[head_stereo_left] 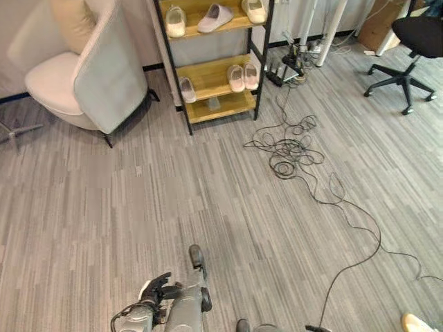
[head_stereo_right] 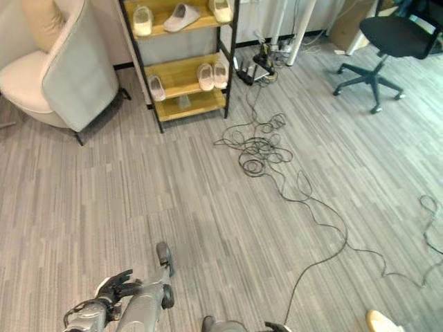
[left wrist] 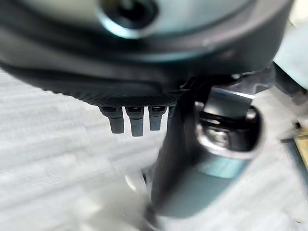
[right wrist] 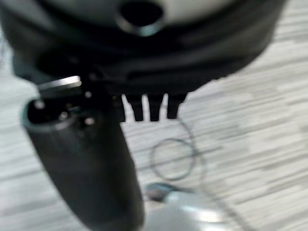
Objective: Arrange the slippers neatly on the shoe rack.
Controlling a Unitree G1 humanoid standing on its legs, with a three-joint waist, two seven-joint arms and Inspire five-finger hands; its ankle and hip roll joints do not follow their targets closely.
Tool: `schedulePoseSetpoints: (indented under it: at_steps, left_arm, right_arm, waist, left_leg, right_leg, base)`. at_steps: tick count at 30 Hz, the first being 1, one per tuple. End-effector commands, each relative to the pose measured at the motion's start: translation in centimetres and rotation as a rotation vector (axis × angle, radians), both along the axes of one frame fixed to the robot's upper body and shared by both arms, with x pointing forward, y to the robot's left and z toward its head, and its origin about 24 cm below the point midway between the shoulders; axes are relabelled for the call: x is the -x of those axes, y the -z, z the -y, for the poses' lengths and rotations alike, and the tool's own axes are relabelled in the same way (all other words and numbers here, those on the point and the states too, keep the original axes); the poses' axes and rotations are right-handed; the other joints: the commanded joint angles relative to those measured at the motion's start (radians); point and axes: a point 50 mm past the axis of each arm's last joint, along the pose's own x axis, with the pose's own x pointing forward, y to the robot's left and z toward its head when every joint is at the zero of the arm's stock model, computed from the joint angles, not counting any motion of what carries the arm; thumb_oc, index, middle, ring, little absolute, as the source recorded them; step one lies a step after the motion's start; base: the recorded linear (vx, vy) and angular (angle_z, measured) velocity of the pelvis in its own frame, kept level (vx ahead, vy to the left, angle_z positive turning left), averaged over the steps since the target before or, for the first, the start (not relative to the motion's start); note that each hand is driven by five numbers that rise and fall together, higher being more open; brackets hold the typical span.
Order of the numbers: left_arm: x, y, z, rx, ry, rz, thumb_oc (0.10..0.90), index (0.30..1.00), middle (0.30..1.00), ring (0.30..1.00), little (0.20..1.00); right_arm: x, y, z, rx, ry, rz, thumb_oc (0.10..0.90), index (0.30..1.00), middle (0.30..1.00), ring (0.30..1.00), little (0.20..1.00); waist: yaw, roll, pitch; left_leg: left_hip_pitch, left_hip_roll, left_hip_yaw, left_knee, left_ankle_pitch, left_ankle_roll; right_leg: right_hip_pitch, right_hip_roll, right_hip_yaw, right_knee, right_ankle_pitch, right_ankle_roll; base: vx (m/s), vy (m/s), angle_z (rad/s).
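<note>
Nearest, at the lower edge of the left eye view, the left hand point(head_stereo_left: 158, 287) hangs low over the grey carpet point(head_stereo_left: 138, 207), holding nothing; its own wrist view shows short dark fingertips point(left wrist: 136, 124) hanging straight and free. The right hand point(right wrist: 153, 108) shows in its wrist view the same way, fingers straight down with nothing between them (the thumb's dark bulk hides much of the floor beyond). A pale shape point(head_stereo_left: 417, 323) at the lower right corner is cut off by the frame; what it is cannot be told.

Farther out, a tangle of black cable point(head_stereo_left: 291, 149) lies on the carpet. Beyond it stands the wooden shoe rack point(head_stereo_left: 256, 76) with black posts. Its upper shelf holds three pale slippers point(head_stereo_left: 215, 16), the middle one turned askew; the lower shelf holds a pair point(head_stereo_left: 242, 77) side by side and a single slipper point(head_stereo_left: 187, 90) apart to the left. A cushioned armchair point(head_stereo_left: 104, 76) stands left of the rack, a black office chair point(head_stereo_left: 408, 41) far right.
</note>
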Motion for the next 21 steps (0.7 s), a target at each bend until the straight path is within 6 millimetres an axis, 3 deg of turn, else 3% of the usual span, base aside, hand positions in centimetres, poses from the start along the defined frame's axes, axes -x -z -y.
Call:
schedulePoseSetpoints:
  at_steps: [1, 2, 3, 4, 5, 6, 7, 8, 9, 10, 11, 13, 15, 18, 19, 21]
  left_arm:
    - [4.7, 1.2, 1.0, 0.015, 0.080, -0.160, 0.800, 0.900, 0.900, 0.900, 0.900]
    - [3.1, 0.9, 0.8, -0.001, 0.114, -0.108, 0.800, 0.900, 0.900, 0.900, 0.900]
    - [2.2, 0.7, 0.9, 0.000, 0.110, -0.074, 0.800, 0.900, 0.900, 0.900, 0.900]
    - [0.9, 0.3, 0.8, -0.001, 0.090, -0.019, 0.800, 0.900, 0.900, 0.900, 0.900]
    - [-1.1, -0.3, 0.9, 0.005, 0.055, 0.064, 0.800, 0.900, 0.900, 0.900, 0.900]
    - [-1.2, -0.4, 0.9, 0.005, 0.055, 0.064, 0.800, 0.900, 0.900, 0.900, 0.900]
    - [-2.8, -0.8, 1.2, 0.014, 0.049, 0.120, 0.800, 0.900, 0.900, 0.900, 0.900]
    - [-3.3, -1.0, 1.4, 0.021, 0.060, 0.132, 0.800, 0.900, 0.900, 0.900, 0.900]
    - [-3.3, -1.0, 1.4, 0.021, 0.060, 0.133, 0.800, 0.900, 0.900, 0.900, 0.900]
    - [-3.6, -1.0, 1.9, 0.021, 0.097, 0.136, 0.800, 0.900, 0.900, 0.900, 0.900]
    - [-3.6, -1.0, 1.9, 0.021, 0.097, 0.136, 0.800, 0.900, 0.900, 0.900, 0.900]
    - [-3.6, -0.9, 2.3, 0.012, 0.150, 0.125, 0.800, 0.900, 0.900, 0.900, 0.900]
    - [-2.7, -0.5, 2.3, 0.000, 0.175, 0.081, 0.800, 0.900, 0.900, 0.900, 0.900]
    - [-1.3, 0.0, 2.1, -0.009, 0.190, 0.021, 0.800, 0.900, 0.900, 0.900, 0.900]
    - [0.1, 0.4, 1.9, -0.015, 0.198, -0.029, 0.800, 0.900, 0.900, 0.900, 0.900]
    - [1.2, 0.7, 1.8, -0.028, 0.219, -0.074, 0.800, 0.900, 0.900, 0.900, 0.900]
  right_arm:
    - [2.0, 0.0, 0.7, 0.003, 0.010, -0.019, 0.800, 0.900, 0.900, 0.900, 0.900]
    - [1.3, -0.2, 1.0, -0.004, 0.033, 0.015, 0.800, 0.900, 0.900, 0.900, 0.900]
    - [0.6, -0.4, 1.1, -0.005, 0.037, 0.044, 0.800, 0.900, 0.900, 0.900, 0.900]
    - [0.0, -0.6, 1.3, -0.002, 0.048, 0.073, 0.800, 0.900, 0.900, 0.900, 0.900]
    - [-0.9, -0.8, 1.4, 0.003, 0.057, 0.116, 0.800, 0.900, 0.900, 0.900, 0.900]
    - [-0.9, -0.8, 1.4, 0.003, 0.057, 0.116, 0.800, 0.900, 0.900, 0.900, 0.900]
    - [-1.7, -1.0, 1.4, 0.005, 0.046, 0.142, 0.800, 0.900, 0.900, 0.900, 0.900]
    - [-1.8, -1.1, 1.5, 0.007, 0.041, 0.145, 0.800, 0.900, 0.900, 0.900, 0.900]
    - [-1.8, -1.1, 1.5, 0.007, 0.041, 0.145, 0.800, 0.900, 0.900, 0.900, 0.900]
    - [-1.8, -1.2, 1.7, 0.012, 0.047, 0.146, 0.800, 0.900, 0.900, 0.900, 0.900]
    - [-1.8, -1.2, 1.8, 0.012, 0.047, 0.146, 0.800, 0.900, 0.900, 0.900, 0.900]
    - [-1.5, -1.2, 2.1, 0.004, 0.086, 0.147, 0.800, 0.900, 0.900, 0.900, 0.900]
    - [-1.0, -1.1, 2.3, 0.002, 0.126, 0.140, 0.800, 0.900, 0.900, 0.900, 0.900]
    - [-0.1, -1.1, 2.7, 0.004, 0.168, 0.123, 0.800, 0.900, 0.900, 0.900, 0.900]
    - [0.5, -1.1, 3.3, 0.016, 0.188, 0.109, 0.800, 0.900, 0.900, 0.900, 0.900]
    - [0.9, -1.1, 3.6, 0.023, 0.185, 0.097, 0.800, 0.900, 0.900, 0.900, 0.900]
  waist:
    - [-0.002, -0.018, -0.030]
    - [-0.021, -0.034, -0.014]
    - [-0.030, -0.020, 0.001]
    - [-0.041, -0.004, 0.016]
    - [-0.070, 0.033, 0.050]
    - [-0.071, 0.032, 0.051]
    - [-0.111, 0.046, 0.078]
    - [-0.130, 0.046, 0.086]
    - [-0.131, 0.046, 0.089]
    - [-0.161, 0.034, 0.096]
    - [-0.162, 0.035, 0.098]
    - [-0.197, 0.026, 0.087]
    - [-0.220, 0.041, 0.083]
    - [-0.241, 0.054, 0.074]
    - [-0.249, 0.052, 0.056]
    - [-0.254, 0.054, 0.039]
  left_leg:
    - [-0.043, 0.074, -0.017, 0.104, 0.014, -0.020]
    - [0.008, 0.035, -0.004, 0.136, -0.051, 0.029]
    - [0.047, 0.037, -0.009, 0.129, -0.070, 0.047]
    - [0.095, 0.031, -0.005, 0.111, -0.095, 0.065]
    - [0.196, 0.028, -0.030, 0.059, -0.126, 0.074]
    - [0.198, 0.026, -0.031, 0.059, -0.127, 0.074]
    - [0.278, 0.013, -0.050, 0.032, -0.156, 0.063]
    - [0.305, 0.003, -0.059, 0.028, -0.170, 0.056]
    - [0.307, 0.003, -0.061, 0.028, -0.171, 0.055]
    - [0.367, -0.021, -0.082, 0.016, -0.212, 0.041]
    - [0.370, -0.019, -0.083, 0.016, -0.213, 0.040]
    - [0.450, -0.029, -0.101, -0.014, -0.261, 0.004]
    - [0.497, -0.011, -0.117, -0.015, -0.289, -0.015]
    - [0.549, 0.002, -0.135, -0.009, -0.322, -0.028]
    - [0.586, 0.007, -0.144, 0.011, -0.354, -0.036]
    - [0.601, 0.018, -0.149, 0.040, -0.363, -0.045]
  right_leg:
    - [0.026, -0.122, -0.182, 0.185, -0.041, 0.119]
    - [-0.059, -0.180, -0.156, 0.420, 0.198, 0.164]
    - [-0.136, -0.193, -0.153, 0.560, 0.262, 0.161]
    - [-0.200, -0.213, -0.175, 0.643, 0.297, 0.161]
    - [-0.316, -0.203, -0.205, 0.737, 0.234, 0.133]
    - [-0.315, -0.206, -0.205, 0.740, 0.232, 0.133]
    - [-0.415, -0.159, -0.237, 0.669, 0.125, 0.106]
    - [-0.433, -0.141, -0.248, 0.591, 0.087, 0.100]
    - [-0.429, -0.141, -0.250, 0.591, 0.086, 0.099]
    - [-0.472, -0.125, -0.232, 0.360, 0.101, 0.101]
    - [-0.467, -0.124, -0.233, 0.356, 0.102, 0.100]
    - [-0.511, -0.172, -0.218, 0.081, 0.190, 0.143]
    - [-0.544, -0.207, -0.211, 0.024, 0.232, 0.167]
    - [-0.560, -0.228, -0.183, 0.035, 0.251, 0.176]
    - [-0.552, -0.237, -0.172, 0.068, 0.275, 0.176]
    - [-0.540, -0.227, -0.166, 0.090, 0.281, 0.163]
  base:
    - [0.52, 0.286, -0.46]
    - [0.41, 0.277, -0.42]
    - [0.54, 0.365, -0.42]
    - [0.49, 0.294, -0.07]
    - [0.38, 0.206, 0.38]
    - [0.58, 0.136, 0.84]
    - [0.48, -0.007, 0.76]
    - [0.48, -0.008, 0.44]
    - [0.51, -0.129, 0.31]
    - [0.36, -0.103, 0.45]
    - [0.59, -0.184, 0.54]
    - [0.62, -0.250, 0.44]
    - [0.50, -0.202, 0.60]
    - [0.45, -0.230, 0.44]
    - [0.47, -0.286, 0.47]
    - [0.40, -0.278, 0.37]
